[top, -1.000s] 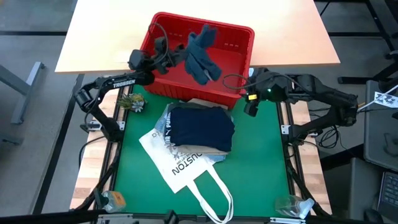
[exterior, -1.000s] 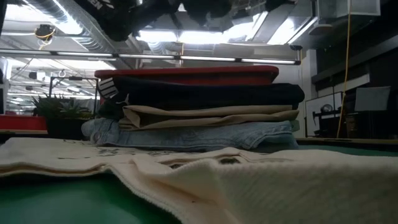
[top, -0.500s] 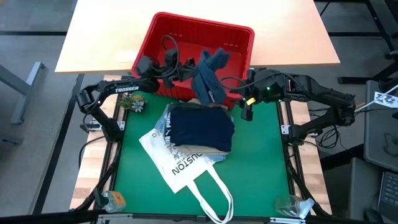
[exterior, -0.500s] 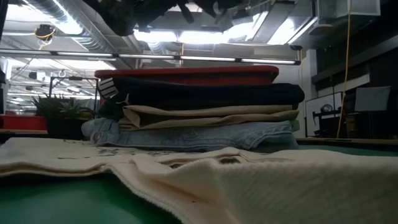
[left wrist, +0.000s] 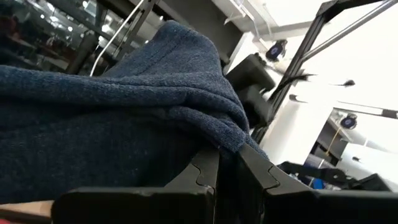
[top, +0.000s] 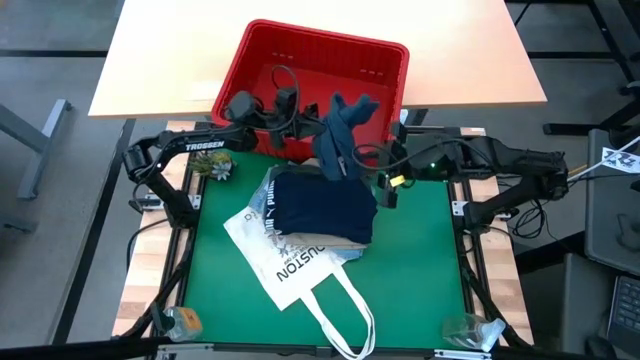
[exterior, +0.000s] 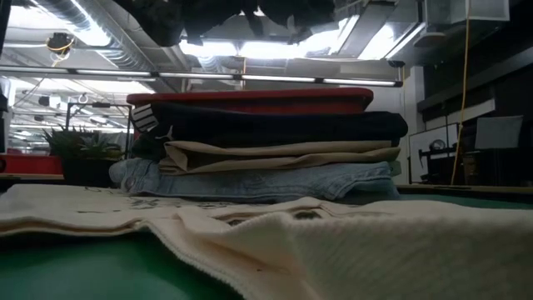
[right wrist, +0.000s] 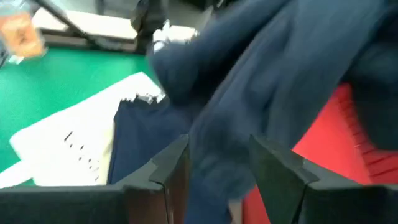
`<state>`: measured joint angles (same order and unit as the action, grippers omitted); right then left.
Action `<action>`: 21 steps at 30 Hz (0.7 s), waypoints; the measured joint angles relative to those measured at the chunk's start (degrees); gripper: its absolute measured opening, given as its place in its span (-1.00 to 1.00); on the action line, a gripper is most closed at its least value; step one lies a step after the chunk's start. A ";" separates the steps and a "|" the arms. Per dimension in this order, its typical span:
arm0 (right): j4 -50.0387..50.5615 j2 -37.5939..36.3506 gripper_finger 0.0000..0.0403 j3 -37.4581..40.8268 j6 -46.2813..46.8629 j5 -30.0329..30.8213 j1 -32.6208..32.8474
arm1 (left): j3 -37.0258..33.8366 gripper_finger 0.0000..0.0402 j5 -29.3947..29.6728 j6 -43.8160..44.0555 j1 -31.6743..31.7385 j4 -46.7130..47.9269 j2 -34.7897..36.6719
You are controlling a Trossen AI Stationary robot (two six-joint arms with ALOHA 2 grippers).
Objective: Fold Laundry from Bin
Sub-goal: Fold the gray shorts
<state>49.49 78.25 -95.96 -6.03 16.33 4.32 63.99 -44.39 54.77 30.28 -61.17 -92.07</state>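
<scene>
A blue sweater [top: 338, 135] hangs in the air over the front wall of the red bin [top: 300, 50], just behind the pile of folded clothes [top: 322, 205] on the green mat [top: 420, 260]. The left gripper [top: 312, 112] holds it up by its top end, with the fingers [left wrist: 208, 171] pinched shut on a fold of the knit cloth. From there the sweater hangs down long and narrow, so its long side runs from the bin toward the pile. Its loose bottom end is right above the back edge of the pile. The right gripper [top: 385, 185] is close beside that low end, on the side toward the right edge of the mat. Its fingers [right wrist: 171, 168] stand apart with nothing gripped, and the cloth sits just in front of the gap between them. So the right arm is the nearer one to the free end. I think it should reach a little toward the left arm and pinch that low end, so both arms can stretch the sweater out flat.
</scene>
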 joint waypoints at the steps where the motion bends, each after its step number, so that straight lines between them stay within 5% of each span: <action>1: -1.07 0.26 -0.18 0.00 0.68 1.75 0.70 | 0.00 -0.89 0.00 -0.86 -0.17 0.95 -0.02; 7: -3.13 1.50 -0.18 0.00 4.77 9.60 2.94 | 0.00 -0.89 0.62 -5.64 -1.50 6.15 -0.07; 21: 1.20 5.25 -0.18 0.04 17.31 10.56 3.34 | -0.01 -0.89 1.70 -5.90 -2.27 6.69 -0.07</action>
<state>50.70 83.50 -95.92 11.28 26.89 7.66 63.97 -42.68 48.86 28.01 -54.48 -92.14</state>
